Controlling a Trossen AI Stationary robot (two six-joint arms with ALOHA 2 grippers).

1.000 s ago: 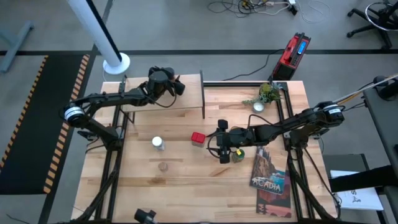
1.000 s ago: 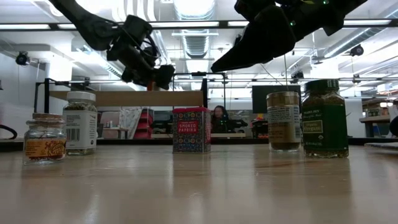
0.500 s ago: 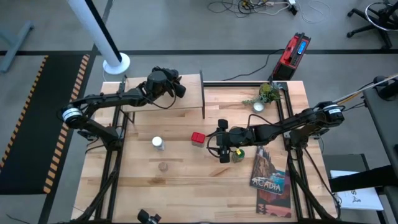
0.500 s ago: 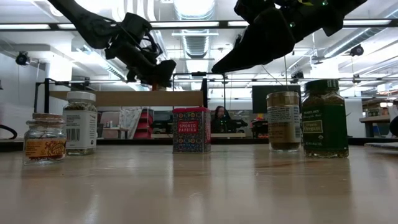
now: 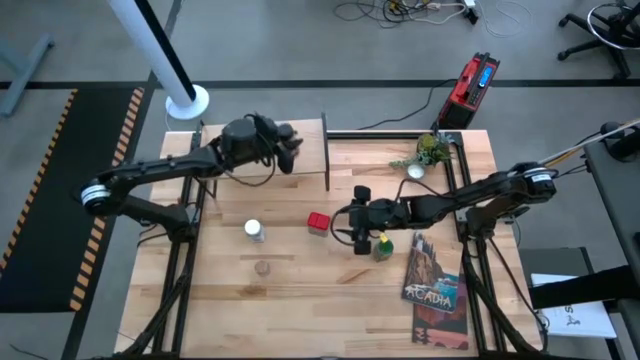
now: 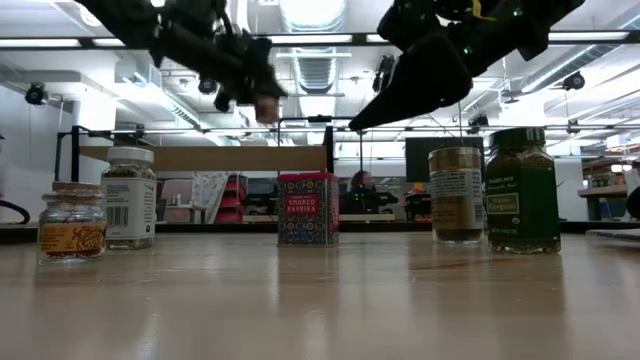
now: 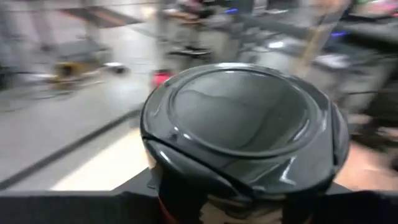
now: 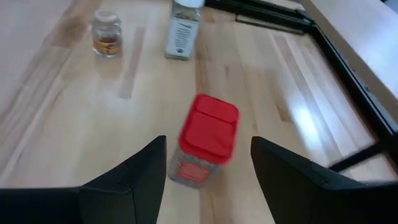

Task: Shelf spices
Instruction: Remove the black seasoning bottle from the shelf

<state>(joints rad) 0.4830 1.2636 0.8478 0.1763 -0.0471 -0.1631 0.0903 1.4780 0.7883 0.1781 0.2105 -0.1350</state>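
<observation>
the red tin [image 8: 207,140] stands mid-table, beyond the open fingers of the right gripper [image 8: 208,168], which hangs well above it and off to its right; best to come across and down, centre the tin, then close on its flat sides. the left gripper [image 5: 285,140] holds a dark-capped jar [image 7: 239,134] over the shelf [image 5: 305,128] at the far left
</observation>
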